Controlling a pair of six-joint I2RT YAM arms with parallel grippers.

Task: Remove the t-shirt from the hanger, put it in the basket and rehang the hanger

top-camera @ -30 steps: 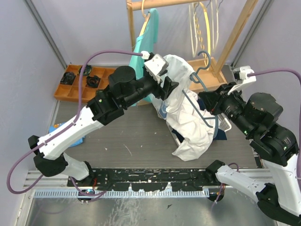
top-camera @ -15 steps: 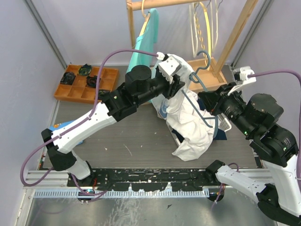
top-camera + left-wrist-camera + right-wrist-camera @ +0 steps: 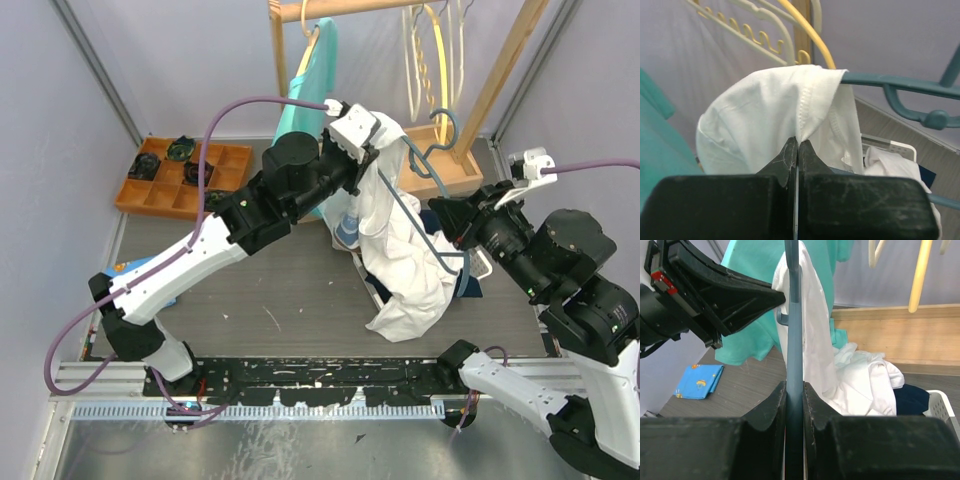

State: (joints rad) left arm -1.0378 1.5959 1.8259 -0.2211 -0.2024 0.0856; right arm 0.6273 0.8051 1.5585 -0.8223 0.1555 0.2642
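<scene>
T-shirt [image 3: 405, 260], the white one, hangs draped over the grey-blue hanger [image 3: 425, 215] in the middle of the top view. Its lower half trails down to the table beside a white basket [image 3: 482, 268] at centre right. It is not off yet.

What you have just gained is a grip. A second ago your left gripper [image 3: 368, 150] stood wide beside the upper edge of the cloth. Now, at upper centre of the top view, it is clenched tight on a fold of it. The left wrist view shows a stitched edge pinched between the tips. Whether that edge is neckline or hem you cannot tell from here.

Your right gripper [image 3: 794, 390] has not let go. It is clamped on the hanger's bar, which rises straight up from between its fingers in the right wrist view, and it has drifted slightly toward the right of the frame.

So you now hold both ends of the job: hanger in one pincer, cloth in the other. The likely next step is drawing them apart. In the left wrist view the fabric still caps the hanger's arm, so a pull along that arm towards its end should snag least.
</scene>
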